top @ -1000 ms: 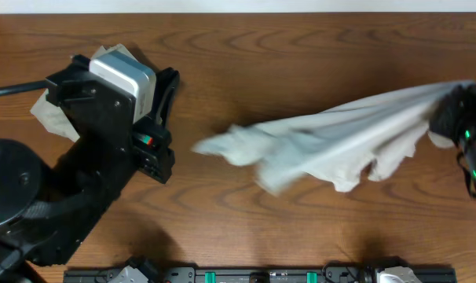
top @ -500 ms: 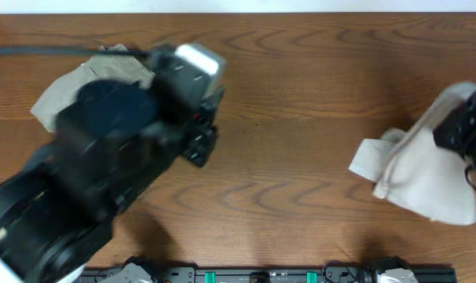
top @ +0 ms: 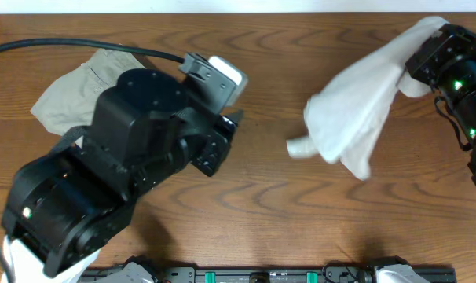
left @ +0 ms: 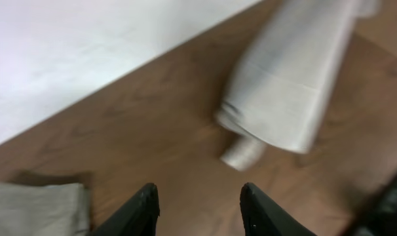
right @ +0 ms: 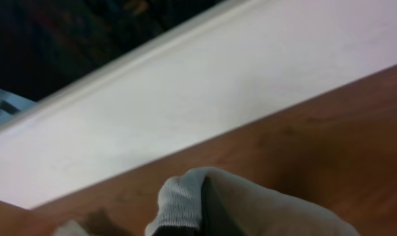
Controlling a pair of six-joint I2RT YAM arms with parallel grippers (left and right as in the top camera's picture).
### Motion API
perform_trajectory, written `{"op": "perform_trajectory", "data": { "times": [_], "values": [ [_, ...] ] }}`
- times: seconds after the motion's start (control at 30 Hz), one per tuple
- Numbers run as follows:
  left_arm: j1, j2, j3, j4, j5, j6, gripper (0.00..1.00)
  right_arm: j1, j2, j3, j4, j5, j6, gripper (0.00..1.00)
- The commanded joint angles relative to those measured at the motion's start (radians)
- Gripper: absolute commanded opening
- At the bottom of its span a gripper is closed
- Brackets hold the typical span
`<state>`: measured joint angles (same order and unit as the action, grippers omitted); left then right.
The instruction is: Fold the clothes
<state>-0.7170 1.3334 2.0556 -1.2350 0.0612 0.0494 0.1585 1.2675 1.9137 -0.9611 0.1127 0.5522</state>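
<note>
The pale off-white T-shirt (top: 362, 110) hangs bunched from my right gripper (top: 423, 56) at the table's far right, its loose end trailing toward the middle. In the right wrist view the cloth (right: 264, 206) wraps over the jaws, which are shut on it. The left wrist view shows the shirt (left: 290, 85) blurred, ahead and to the right. My left gripper (left: 200, 213) is open and empty, over bare wood left of the middle; in the overhead view it points toward the shirt (top: 222, 145).
A darker khaki garment (top: 77, 86) lies at the far left, partly under the left arm; its corner shows in the left wrist view (left: 35, 206). The table's white far edge (left: 87, 52) runs behind. A black cable (top: 65, 49) crosses the far left.
My right gripper has swung the shirt from the right side up toward the far right corner. The left arm has moved toward the middle and turned, its gripper facing the shirt.
</note>
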Motion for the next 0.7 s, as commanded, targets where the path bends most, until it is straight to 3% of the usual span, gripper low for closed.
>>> {"op": "perform_trajectory", "data": {
  "times": [0.0,0.1,0.33,0.5,0.67],
  "values": [
    [-0.001,0.05,-0.035,0.003,0.166,-0.001,0.43,0.0,-0.026,0.014,0.031,-0.043,0.072,0.01],
    [-0.023,0.113,-0.057,0.012,0.229,0.008,0.43,0.014,-0.019,0.014,0.051,-0.043,0.093,0.01],
    [-0.151,0.311,-0.062,0.051,0.227,0.101,0.44,0.06,-0.005,0.014,0.103,-0.042,0.109,0.01],
    [-0.211,0.426,-0.062,0.12,0.207,0.1,0.44,0.072,-0.004,0.014,0.109,-0.042,0.109,0.01],
    [-0.246,0.445,-0.062,0.161,0.046,0.032,0.43,0.071,-0.004,0.014,0.105,-0.032,0.108,0.01]
  ]
}}
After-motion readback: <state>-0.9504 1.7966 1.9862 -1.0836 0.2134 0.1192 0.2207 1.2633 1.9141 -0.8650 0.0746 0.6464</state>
